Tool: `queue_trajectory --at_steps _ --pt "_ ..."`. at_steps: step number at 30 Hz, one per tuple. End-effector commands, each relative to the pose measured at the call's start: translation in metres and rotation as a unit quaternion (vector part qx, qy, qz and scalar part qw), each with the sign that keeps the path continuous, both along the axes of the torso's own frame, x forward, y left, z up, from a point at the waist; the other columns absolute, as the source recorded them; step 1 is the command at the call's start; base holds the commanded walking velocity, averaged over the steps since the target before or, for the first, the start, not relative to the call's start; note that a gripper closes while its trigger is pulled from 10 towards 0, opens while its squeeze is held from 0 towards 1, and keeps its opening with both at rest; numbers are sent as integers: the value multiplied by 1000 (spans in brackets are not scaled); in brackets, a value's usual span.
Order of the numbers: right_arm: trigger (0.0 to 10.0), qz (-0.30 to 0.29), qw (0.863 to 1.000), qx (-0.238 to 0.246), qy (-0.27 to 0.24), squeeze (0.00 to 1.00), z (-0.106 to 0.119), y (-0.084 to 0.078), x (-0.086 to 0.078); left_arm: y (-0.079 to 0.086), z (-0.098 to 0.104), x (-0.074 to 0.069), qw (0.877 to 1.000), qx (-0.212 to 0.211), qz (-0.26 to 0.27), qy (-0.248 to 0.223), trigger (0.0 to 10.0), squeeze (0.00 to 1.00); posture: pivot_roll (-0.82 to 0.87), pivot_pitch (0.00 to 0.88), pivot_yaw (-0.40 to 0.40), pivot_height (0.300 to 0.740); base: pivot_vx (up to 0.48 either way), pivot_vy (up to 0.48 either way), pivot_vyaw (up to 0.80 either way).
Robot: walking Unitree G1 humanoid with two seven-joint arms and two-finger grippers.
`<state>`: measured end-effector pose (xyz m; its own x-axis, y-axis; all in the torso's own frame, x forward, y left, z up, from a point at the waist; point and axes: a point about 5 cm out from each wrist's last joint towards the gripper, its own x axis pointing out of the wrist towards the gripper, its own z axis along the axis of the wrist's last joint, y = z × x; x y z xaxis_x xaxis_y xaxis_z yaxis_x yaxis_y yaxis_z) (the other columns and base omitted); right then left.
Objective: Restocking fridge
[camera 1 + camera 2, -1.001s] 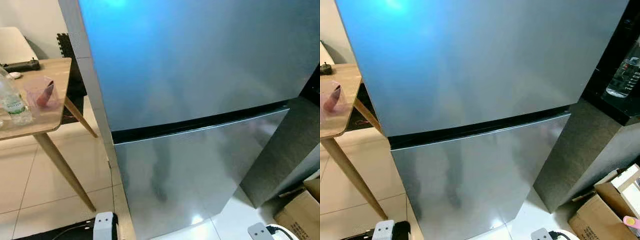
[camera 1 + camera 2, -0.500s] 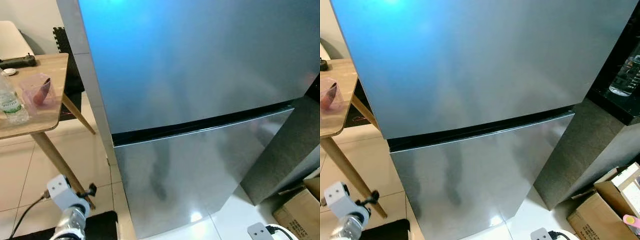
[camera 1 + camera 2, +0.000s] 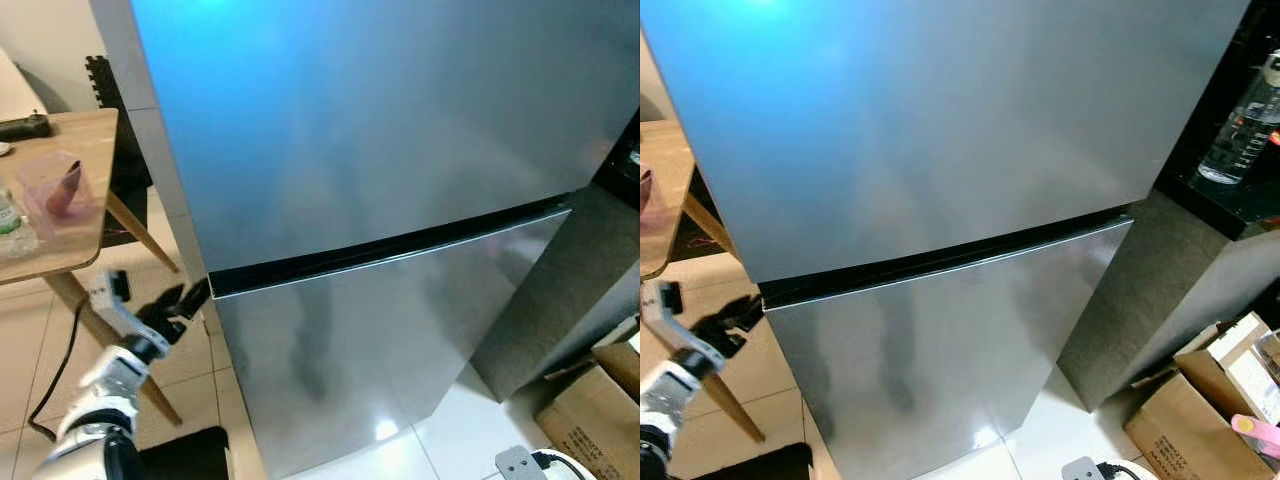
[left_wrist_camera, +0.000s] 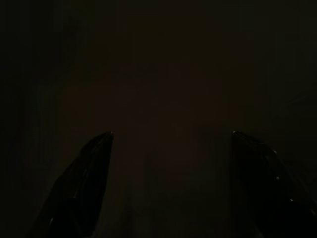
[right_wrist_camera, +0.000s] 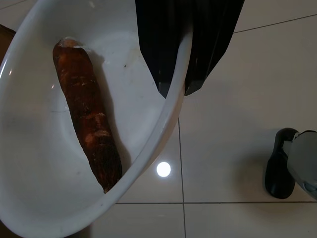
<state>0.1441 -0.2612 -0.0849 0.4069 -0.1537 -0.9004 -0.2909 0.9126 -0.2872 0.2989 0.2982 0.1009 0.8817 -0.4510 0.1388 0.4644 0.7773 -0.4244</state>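
Fridge (image 3: 400,150) doors both shut, flat steel front blocks everything ahead; only opening is the dark seam (image 3: 390,250) between upper and lower door. Left gripper (image 3: 180,301) at the seam's left end. Wooden table (image 3: 85,190) and its leg (image 3: 150,385) crowd the left. Grey cabinet (image 3: 1170,290) abuts fridge right; cardboard boxes (image 3: 1200,420) on the near-right floor.

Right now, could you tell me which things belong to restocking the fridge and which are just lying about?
Job: fridge; left tool at its door seam; right tool gripping a white bowl with a brown root.

Lying about: table, bottle, boxes.
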Motion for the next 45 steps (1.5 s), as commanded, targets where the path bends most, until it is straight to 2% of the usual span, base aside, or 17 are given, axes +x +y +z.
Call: queue_trajectory --at_steps 1,4,8,19,23,26,27,31,37,40,41,44,45 --pt "10000 -2 1000 -2 1 0 0 -1 -1 1 17 1 997 21 -57 -37 10000 0 -45 0 -30 740 0 0 0" --pt "10000 -2 1000 -1 2 0 0 -1 -2 -12 28 -4 979 63 -185 -60 10000 0 -43 0 -30 740 0 0 0" --pt "10000 -3 1000 0 2 0 -1 0 -2 -20 26 -9 966 78 -241 -51 10000 0 -42 0 -26 740 0 0 0" --pt "10000 -4 1000 2 3 0 -2 2 -3 -20 17 -24 958 70 -276 -30 10000 0 -38 0 -28 740 0 0 0" --pt "10000 -4 1000 1 4 0 -1 1 -3 -25 12 -28 956 65 -286 -24 10000 0 -37 0 -32 740 0 0 0" --pt "10000 -4 1000 1 4 0 -1 1 -2 -32 9 -28 952 59 -300 -22 10000 0 -37 0 -32 740 0 0 0" --pt "10000 -4 1000 1 3 0 -1 1 -3 -49 4 -26 942 56 -331 -19 10000 0 -39 0 -33 740 0 0 0" --pt "10000 -4 1000 1 3 0 -1 1 -2 -57 3 -24 938 54 -343 -19 10000 0 -39 0 -33 740 0 0 0" --pt "10000 -5 1000 2 4 0 -2 2 -3 -78 1 -19 926 42 -374 -21 10000 0 -39 0 -32 740 0 0 0" --pt "10000 -5 1000 1 5 0 -2 2 -4 -90 2 -19 916 29 -400 -25 10000 0 -39 0 -32 740 0 0 0" --pt "10000 -5 1000 1 5 0 -2 2 -4 -90 2 -19 916 29 -400 -25 10000 0 -39 0 -32 740 0 0 0" --pt "10000 -5 1000 1 6 0 -2 2 -5 -102 -1 -22 900 30 -435 -20 10000 0 -41 0 -31 740 0 0 0" --pt "10000 -5 1000 1 6 0 -2 2 -5 -102 -1 -22 900 30 -435 -20 10000 0 -41 0 -31 740 0 0 0"
